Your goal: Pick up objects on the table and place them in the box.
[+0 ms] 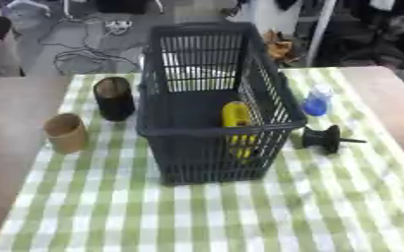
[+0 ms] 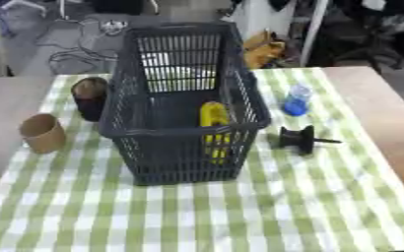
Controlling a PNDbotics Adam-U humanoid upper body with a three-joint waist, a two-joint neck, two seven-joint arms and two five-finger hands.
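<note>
— Looking down, I see the dark slatted basket point(image 1: 207, 147) on the checked cloth point(image 1: 240, 216), a yellow object point(image 1: 236, 118) standing inside.
— Outside it?
— Brown cup point(image 1: 66, 133) and black cylinder point(image 1: 114, 98) left; black funnel-like piece point(image 1: 324, 138) and blue bottle point(image 1: 317, 101) right. Neither hand shows, so I can't tell fingers.

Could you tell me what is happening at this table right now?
Nothing is being handled at this moment: no robot hand shows in either view. A dark basket stands on the green checked cloth with a yellow object already inside. Still outside are a brown paper cup and a black cylinder on its left, and a blue bottle and a black funnel-like object on its right.
</note>
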